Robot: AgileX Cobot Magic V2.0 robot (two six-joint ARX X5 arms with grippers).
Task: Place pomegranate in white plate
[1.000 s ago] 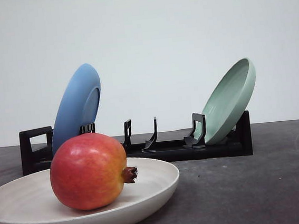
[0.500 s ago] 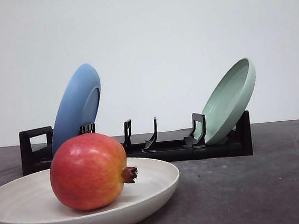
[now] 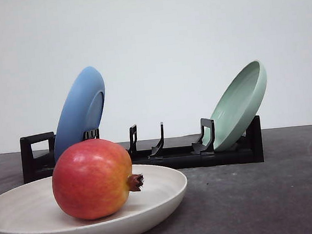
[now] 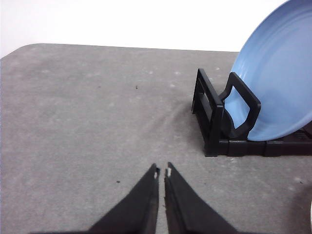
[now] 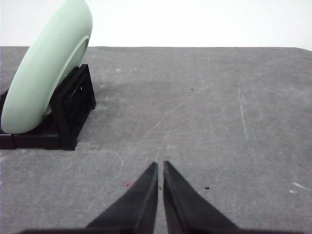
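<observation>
Nothing has moved since the earlier frames: the pomegranate [image 3: 93,179] lies where it lay, inside the white plate [image 3: 163,196], resting on its side with the brown crown tip pointing toward the robot's right. By the look of it the placing is done. The fruit sits about at the plate's middle, well within the raised rim, and nothing touches it.

As a judgement of handling: it looks firm, fairly heavy for its size, and its glossy skin would be slippery. A hold across the widest part of the round body, clear of the brittle crown, would suit it best. Being round, it could roll in the shallow plate if nudged.

Behind the plate a black rack [image 3: 148,151] stands on the dark tabletop [image 3: 274,194], holding a blue plate [image 3: 81,110] tilted at its left end and a pale green plate [image 3: 240,103] tilted at its right end.

In the wrist views, the left end effector [image 4: 162,172] hangs over bare tabletop near the rack's blue-plate end, fingers pressed almost together and gripping nothing. The right end effector [image 5: 160,165] is likewise nearly closed and empty, over bare tabletop beside the green plate's end of the rack.
</observation>
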